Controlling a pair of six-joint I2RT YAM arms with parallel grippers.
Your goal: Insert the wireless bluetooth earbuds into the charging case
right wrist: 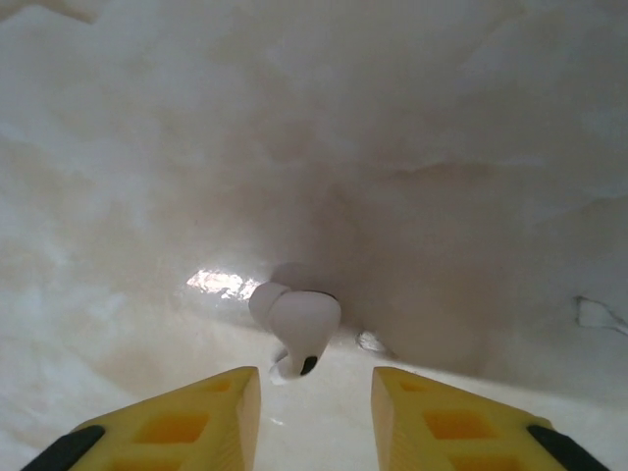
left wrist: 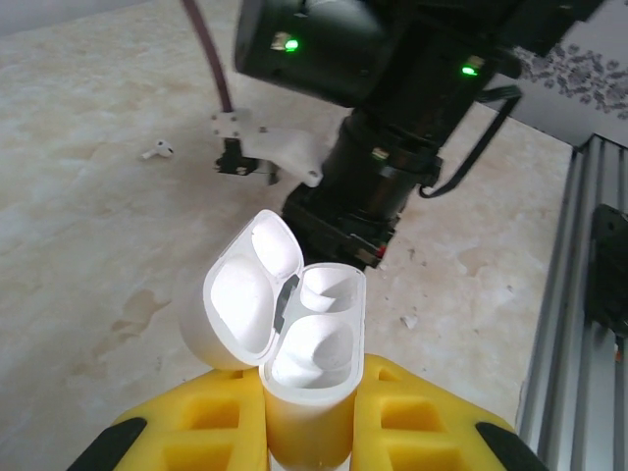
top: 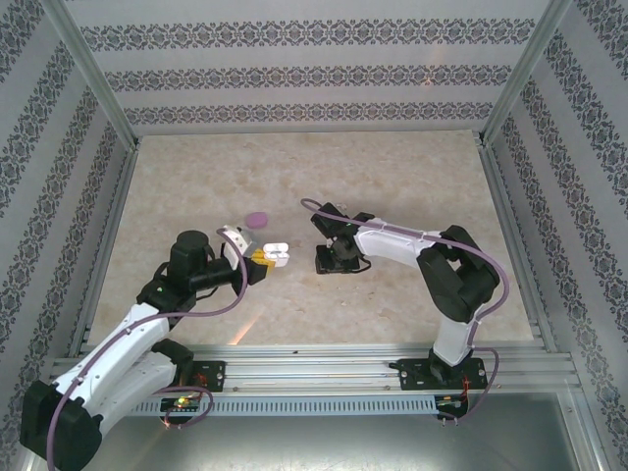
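From above, the left gripper (top: pixel 265 257) is clamped on the white charging case (top: pixel 278 252) against the pale, marble-patterned table (top: pixel 412 177); a purple oval case (top: pixel 257 219) sits just behind it, and the right gripper (top: pixel 332 263) points down nearby on its right. The left wrist camera has the glossy rounded-square case upright between yellow fingers (left wrist: pixel 422 417), lid hinged open leftward beside two smooth hollow wells, with the white earbud (left wrist: pixel 157 150) well apart on the table. At the right wrist the jaws stand apart, and the earbud, a smooth bulb with a short dark-tipped stem, lies just ahead of the gap, touching neither finger.
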